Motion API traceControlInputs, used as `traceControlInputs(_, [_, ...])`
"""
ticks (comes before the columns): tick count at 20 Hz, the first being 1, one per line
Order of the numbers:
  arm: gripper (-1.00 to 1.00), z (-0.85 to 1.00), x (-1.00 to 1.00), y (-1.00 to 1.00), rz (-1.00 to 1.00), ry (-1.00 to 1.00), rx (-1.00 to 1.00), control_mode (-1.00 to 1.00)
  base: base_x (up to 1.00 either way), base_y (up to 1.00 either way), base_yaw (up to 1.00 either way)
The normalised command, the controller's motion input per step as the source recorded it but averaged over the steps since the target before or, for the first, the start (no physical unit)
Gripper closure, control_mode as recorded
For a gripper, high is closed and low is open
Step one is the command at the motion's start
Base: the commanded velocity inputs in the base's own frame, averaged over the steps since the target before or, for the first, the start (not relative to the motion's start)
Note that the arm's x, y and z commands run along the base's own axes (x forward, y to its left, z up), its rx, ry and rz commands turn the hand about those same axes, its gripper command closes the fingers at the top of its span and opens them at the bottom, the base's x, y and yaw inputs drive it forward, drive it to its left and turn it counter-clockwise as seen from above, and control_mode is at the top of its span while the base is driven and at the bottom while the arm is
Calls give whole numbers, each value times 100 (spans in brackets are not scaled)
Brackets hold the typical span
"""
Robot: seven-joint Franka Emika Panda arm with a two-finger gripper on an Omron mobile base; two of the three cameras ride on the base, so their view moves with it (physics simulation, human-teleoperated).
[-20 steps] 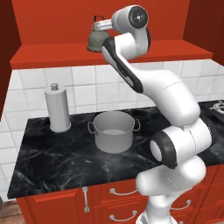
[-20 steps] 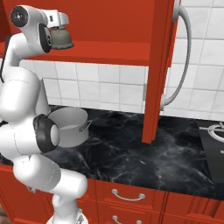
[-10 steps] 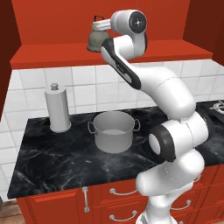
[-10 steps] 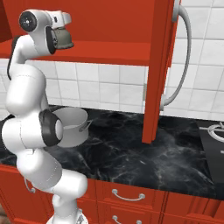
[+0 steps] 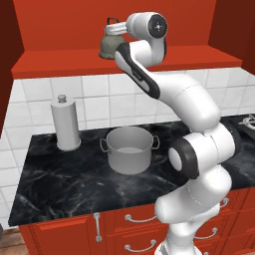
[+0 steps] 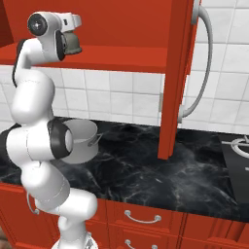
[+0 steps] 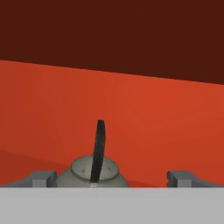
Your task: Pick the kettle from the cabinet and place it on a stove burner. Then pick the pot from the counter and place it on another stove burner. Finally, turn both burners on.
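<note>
Grey-green kettle (image 5: pixel 107 46) on the red cabinet (image 5: pixel 64 62) shelf — claw (image 7: pixel 111 178) level with it.
Left base view: the kettle sits just beyond the hand; the pot (image 5: pixel 130 150) stands on the counter (image 5: pixel 60 184) far below. Right base view: the hand half hides the kettle (image 6: pixel 74 44). Hand view: the finger tips (image 7: pixel 41 178) stand wide apart — open, holding nothing — with the kettle's lid and black handle centred between them.

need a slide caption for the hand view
Open end effector straddling the kettle, its black handle upright, inside the red cabinet.
</note>
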Motion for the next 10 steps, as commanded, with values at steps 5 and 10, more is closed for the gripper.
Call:
traceControlInputs(5, [-100, 0, 22, 4, 0, 0, 0, -100, 0, 0, 0])
traceControlInputs(10, [-100, 0, 18, 18, 0, 0, 0, -100, 0, 0, 0])
